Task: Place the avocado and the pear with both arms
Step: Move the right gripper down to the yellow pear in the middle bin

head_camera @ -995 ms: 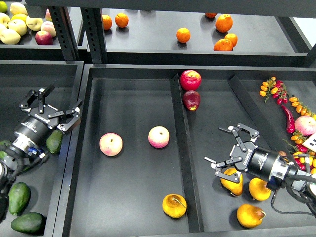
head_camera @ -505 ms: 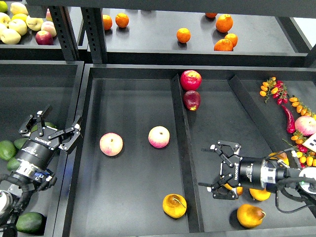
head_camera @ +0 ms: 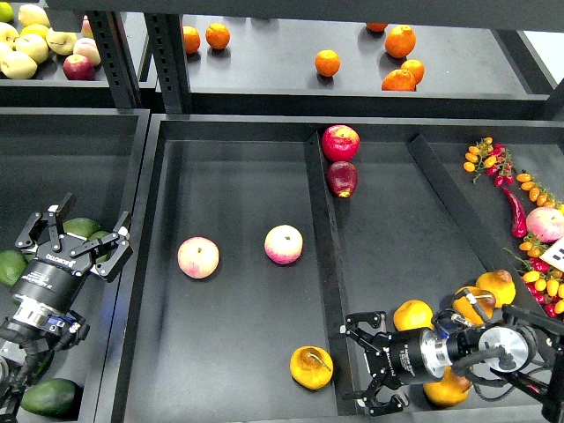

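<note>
Several dark green avocados lie in the left bin: one [head_camera: 81,227] shows right behind my left gripper [head_camera: 77,236], one [head_camera: 9,264] is at the left edge, one [head_camera: 48,397] is at the bottom. The left gripper is open and empty above the first. A yellow-orange pear [head_camera: 311,367] with a brown stem lies at the front of the middle tray's left compartment. My right gripper [head_camera: 357,366] is open and empty just right of it, across the divider. More pears [head_camera: 412,314] lie behind the right arm, and one [head_camera: 445,389] is partly hidden under it.
Two pink-and-cream peaches [head_camera: 198,257] [head_camera: 284,244] lie in the middle compartment. Two red apples [head_camera: 340,142] sit at the divider's [head_camera: 326,264] far end. Oranges [head_camera: 327,62] and pale apples [head_camera: 22,48] are on the back shelf. Cherry tomatoes and a chili [head_camera: 515,211] lie right.
The left arm has shifted a little to the left, its gripper still open. The right arm has swung left and toward the front edge, uncovering pears behind it.
</note>
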